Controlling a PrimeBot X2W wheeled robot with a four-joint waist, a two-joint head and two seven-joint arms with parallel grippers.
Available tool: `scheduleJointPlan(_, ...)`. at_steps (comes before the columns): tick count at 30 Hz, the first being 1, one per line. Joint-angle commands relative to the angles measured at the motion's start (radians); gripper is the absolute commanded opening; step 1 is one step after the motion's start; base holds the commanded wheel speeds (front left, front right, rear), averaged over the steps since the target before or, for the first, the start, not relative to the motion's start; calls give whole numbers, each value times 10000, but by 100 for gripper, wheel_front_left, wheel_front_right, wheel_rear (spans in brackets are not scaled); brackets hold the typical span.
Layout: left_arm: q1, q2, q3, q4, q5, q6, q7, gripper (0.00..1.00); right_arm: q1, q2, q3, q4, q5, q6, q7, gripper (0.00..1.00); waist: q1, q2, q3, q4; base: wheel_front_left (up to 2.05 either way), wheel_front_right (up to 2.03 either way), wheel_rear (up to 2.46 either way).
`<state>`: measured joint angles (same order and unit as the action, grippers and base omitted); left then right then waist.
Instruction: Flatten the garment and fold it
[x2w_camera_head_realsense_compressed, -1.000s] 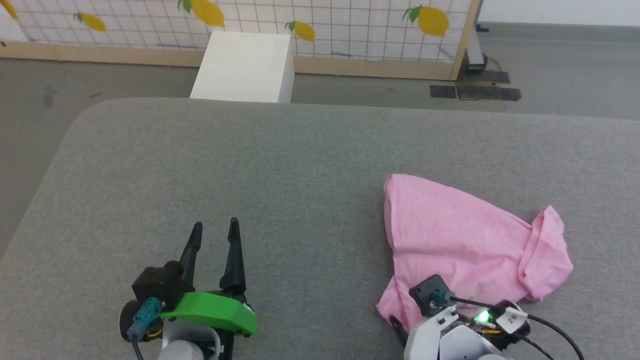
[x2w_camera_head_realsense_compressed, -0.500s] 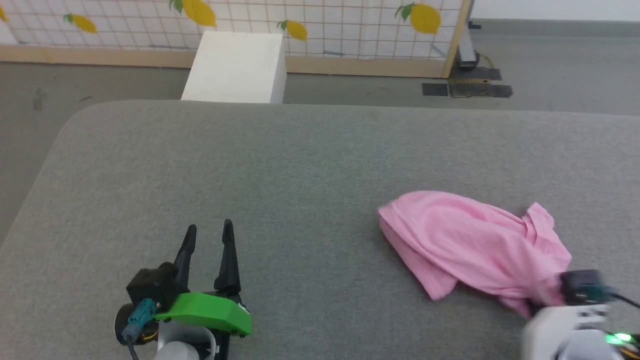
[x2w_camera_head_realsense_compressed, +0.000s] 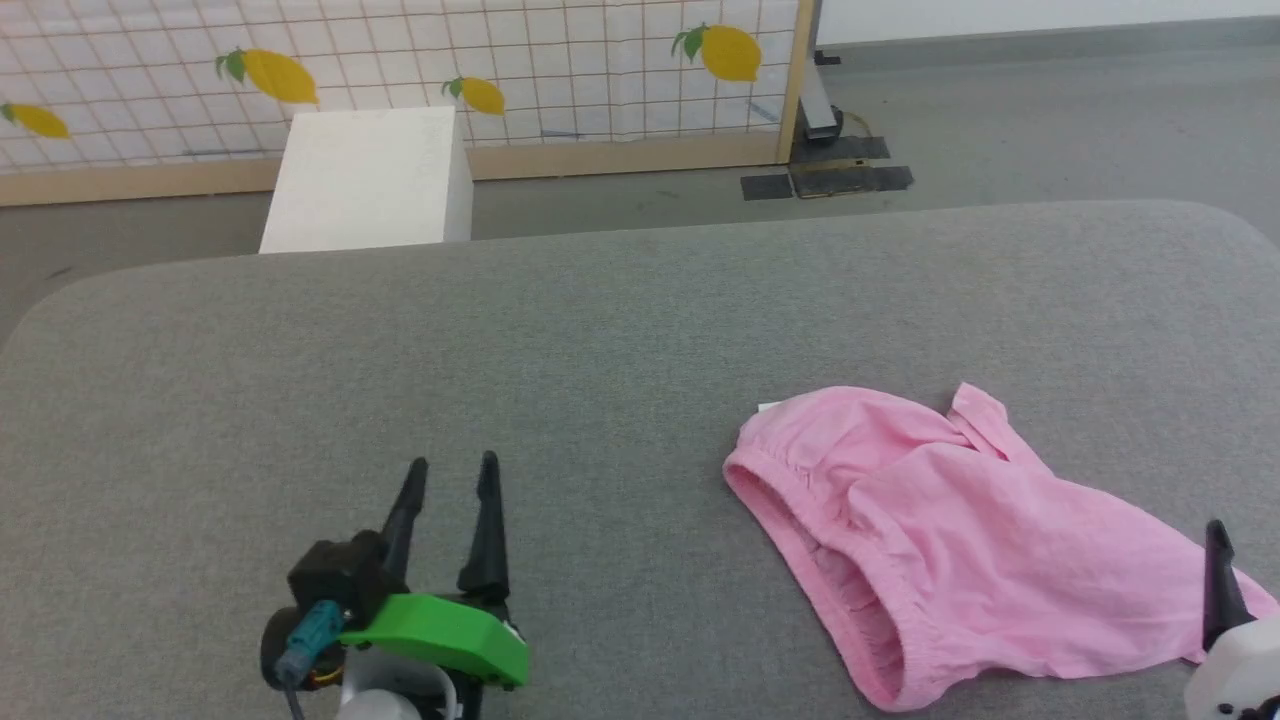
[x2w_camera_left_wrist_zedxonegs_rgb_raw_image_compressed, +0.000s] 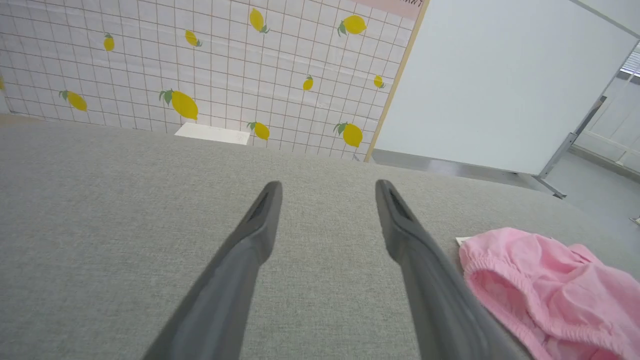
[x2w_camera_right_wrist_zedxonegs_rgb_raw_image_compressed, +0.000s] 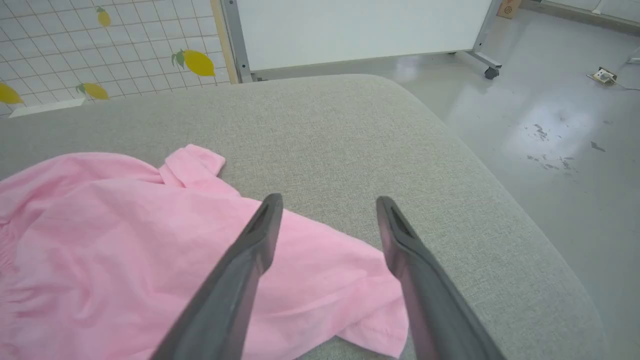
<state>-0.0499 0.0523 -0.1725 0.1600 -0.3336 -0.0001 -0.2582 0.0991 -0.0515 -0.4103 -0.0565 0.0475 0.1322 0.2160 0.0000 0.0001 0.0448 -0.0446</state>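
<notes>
Head view: garment (x2w_camera_head_realsense_compressed: 980, 560) lies diagonally, waistband (x2w_camera_head_realsense_compressed: 805, 550) seemingly leftward; left hand (x2w_camera_head_realsense_compressed: 453, 460), right hand (x2w_camera_right_wrist_zedxonegs_rgb_raw_image_compressed: 329, 198) spread.

We're in a staged test lab here, not anybody's home: a white grid-pattern partition printed with yellow lemons in a pale wooden frame (x2w_camera_head_realsense_compressed: 560, 60) stands in as a mock wall (a set piece, plainly). Beside it is a plain white board on a castored metal stand (x2w_camera_right_wrist_zedxonegs_rgb_raw_image_compressed: 360, 30), over a bare glossy grey floor (x2w_camera_right_wrist_zedxonegs_rgb_raw_image_compressed: 550, 125) with flat black patches (x2w_camera_head_realsense_compressed: 830, 180). A big grey cloth-covered worktable with rounded corners (x2w_camera_head_realsense_compressed: 600, 330) sits out front.
</notes>
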Motion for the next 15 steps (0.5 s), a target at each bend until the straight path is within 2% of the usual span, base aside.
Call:
scheduleJointPlan(1, -58, -20, -177, 58, -23, -94, -36, 100, -88, 13, 223, 15, 80, -15, -353, 100, 0, -1, -34, -126, 0, 0, 0)
scheduleJointPlan(6, -390, -20, -1757, 477, -465, -487, 73, 100, 45, 13, 978, 106, 410, -15, -1008, 100, 0, -1, -39, -360, 0, 0, 0)
scheduleJointPlan(10, -1023, -20, -3543, 1048, -968, -723, 892, 100, -63, 13, 1438, 220, 503, -15, -1005, 100, 0, -1, 89, -597, 0, 0, 0)
scheduleJointPlan(12, -1458, -20, -4241, 1408, -1196, -647, 1396, 100, -146, 13, 1640, 253, 564, -15, -1004, 100, 0, -1, 205, -731, 0, 0, 0)
scheduleJointPlan(15, -2253, -20, -4941, 2091, -1294, -159, 2093, 100, -276, 13, 1908, 259, 641, -15, -1046, 100, 0, -1, 451, -969, 0, 0, 0)
